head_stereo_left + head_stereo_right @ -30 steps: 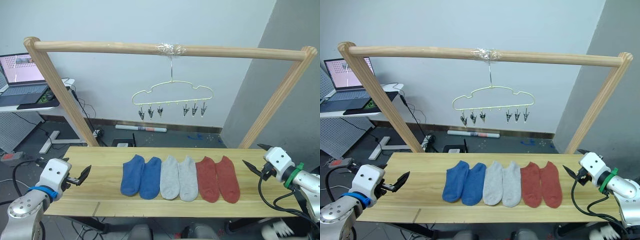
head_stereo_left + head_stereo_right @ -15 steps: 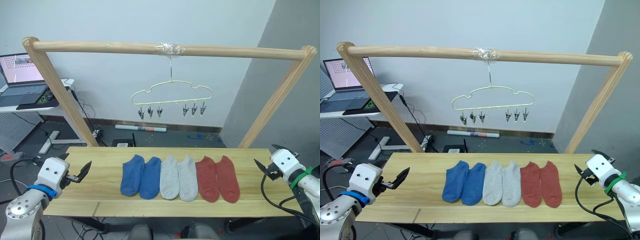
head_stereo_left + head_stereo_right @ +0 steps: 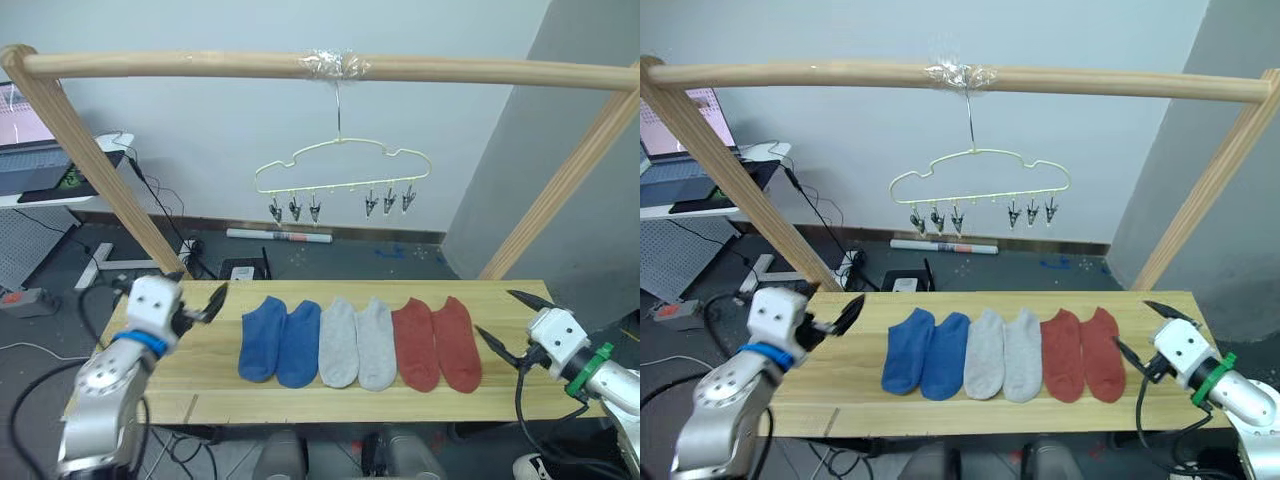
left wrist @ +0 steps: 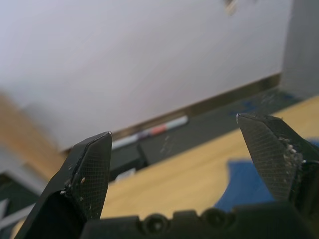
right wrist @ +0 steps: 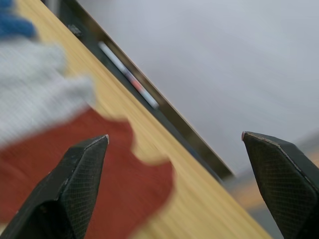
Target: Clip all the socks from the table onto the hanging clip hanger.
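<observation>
Bare table (image 3: 500, 300) strips flank socks (image 3: 358, 343); rail (image 3: 200, 65) spans overhead.

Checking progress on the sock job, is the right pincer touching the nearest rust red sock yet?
Apart. In the left eye view, bare table shows between the open right pincer and the nearest rust red sock.

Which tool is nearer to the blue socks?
Left. The left tool hangs open just beside the blue socks, on their left. The right tool is open past the red socks, at the row's far end.
</observation>
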